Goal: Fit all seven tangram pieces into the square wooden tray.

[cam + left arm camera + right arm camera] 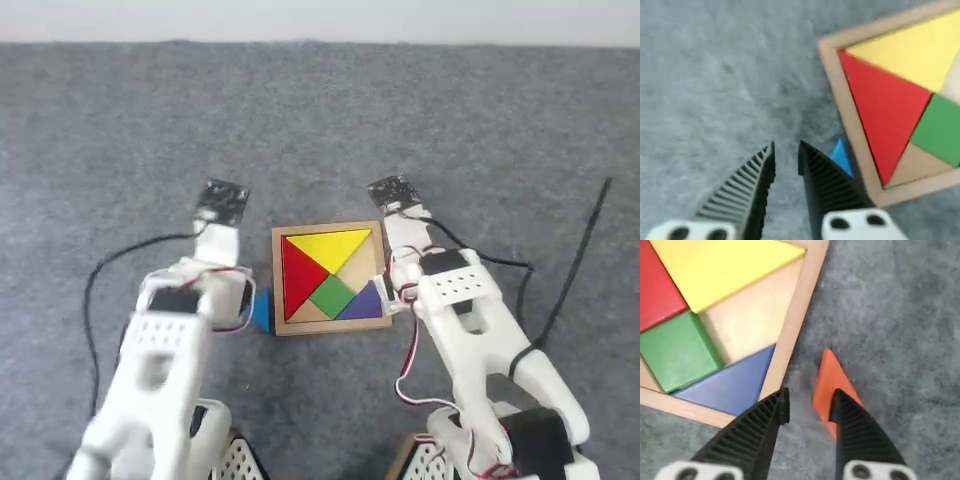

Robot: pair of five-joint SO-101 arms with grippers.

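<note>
**Two loose pieces at the tray's edges, both grippers unclenched**

Nearest the lens: the black ribbed fingers of the right gripper (pixel 811 399), parted to a moderate gap, clamped on nothing. Just past the tips, a small orange wooden parallelogram (pixel 831 382) flat on the grey felt-like table cover (pixel 120 130), partly hidden behind one finger and apart from the tray rim. No grasp yet; contact with that finger impossible to tell.

On the other side, the left gripper (pixel 786 150), parted more narrowly, also empty. Beside one finger, a small light-blue wooden piece (pixel 841 156), wedged between that finger and the outer wall of the square wooden tray (pixel 330 327).

Already seated inside the tray: a large yellow triangle (pixel 330 248), a large red triangle (pixel 300 280), a green square (pixel 332 296) and a dark blue flat piece (pixel 365 303). Bare wood (pixel 747 325) exposed between yellow, green and dark blue, with a smaller bare patch near the red triangle's tip.

Likely step in hand: picking up the orange parallelogram. To do it well:

- Shift sideways to centre the piece between the fingers, not under one of them.
- Lower until the tips meet the cloth, then close across two opposite edges, not across a corner.
- Lift well clear of the rim before crossing it.
- Turn to match the bare gap, then lay flat rather than dropping on edge.
- Keep clear of the seated dark blue piece.
</note>
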